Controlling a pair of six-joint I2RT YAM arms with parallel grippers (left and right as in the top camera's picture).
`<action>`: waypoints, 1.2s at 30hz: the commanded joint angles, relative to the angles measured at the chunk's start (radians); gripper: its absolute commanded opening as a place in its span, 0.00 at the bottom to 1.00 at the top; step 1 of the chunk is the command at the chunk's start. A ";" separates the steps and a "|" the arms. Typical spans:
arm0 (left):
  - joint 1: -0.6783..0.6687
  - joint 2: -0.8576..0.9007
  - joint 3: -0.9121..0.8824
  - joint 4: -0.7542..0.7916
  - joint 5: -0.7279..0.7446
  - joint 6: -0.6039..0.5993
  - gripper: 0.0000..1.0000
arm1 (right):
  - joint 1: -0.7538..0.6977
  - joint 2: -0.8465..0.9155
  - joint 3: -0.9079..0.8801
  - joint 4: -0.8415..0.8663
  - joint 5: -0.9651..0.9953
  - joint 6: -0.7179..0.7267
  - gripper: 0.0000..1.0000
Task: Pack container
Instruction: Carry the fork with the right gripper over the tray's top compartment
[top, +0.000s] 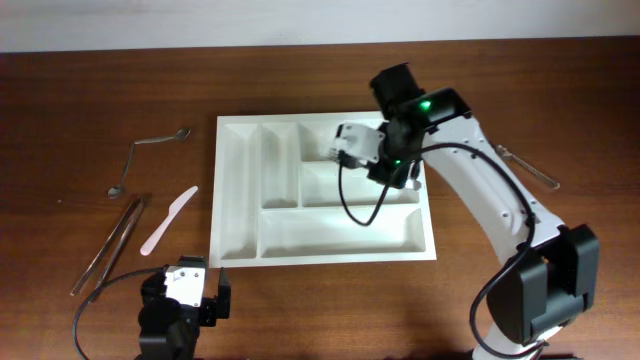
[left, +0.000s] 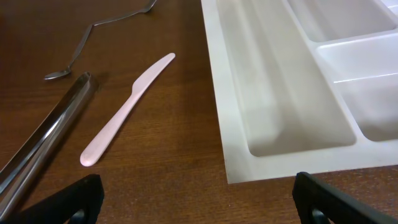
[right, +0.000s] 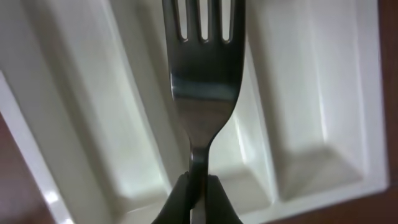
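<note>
The container (top: 228, 200) is a white compartment tray lying in the middle of the table, and every compartment I can see holds nothing. My right gripper (top: 340, 152) hangs over its upper right compartments. In the right wrist view this gripper (right: 198, 194) is shut on the neck of a metal fork (right: 202, 81), tines pointing away, above the tray's dividers (right: 134, 112). My left gripper (top: 186, 292) sits low near the table's front edge, left of the tray's front corner. In its wrist view the left gripper (left: 199, 208) is open over bare wood, the tray's corner (left: 236, 171) just ahead.
Left of the tray lie a pale pink plastic knife (top: 168, 220) (left: 127, 109), metal tongs (top: 110, 245) (left: 43, 143) and a bent spoon (top: 150, 155) (left: 81, 46). Another metal utensil (top: 530, 168) lies on the wood to the right of the tray.
</note>
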 joint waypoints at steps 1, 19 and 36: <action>-0.003 -0.007 -0.003 -0.002 -0.008 0.013 0.99 | 0.019 0.001 0.020 0.023 -0.010 -0.122 0.04; -0.003 -0.007 -0.003 -0.002 -0.008 0.013 0.99 | 0.005 0.151 0.019 0.216 0.013 -0.312 0.04; -0.003 -0.007 -0.003 -0.003 -0.008 0.013 0.99 | -0.074 0.202 0.019 0.435 -0.004 -0.315 0.04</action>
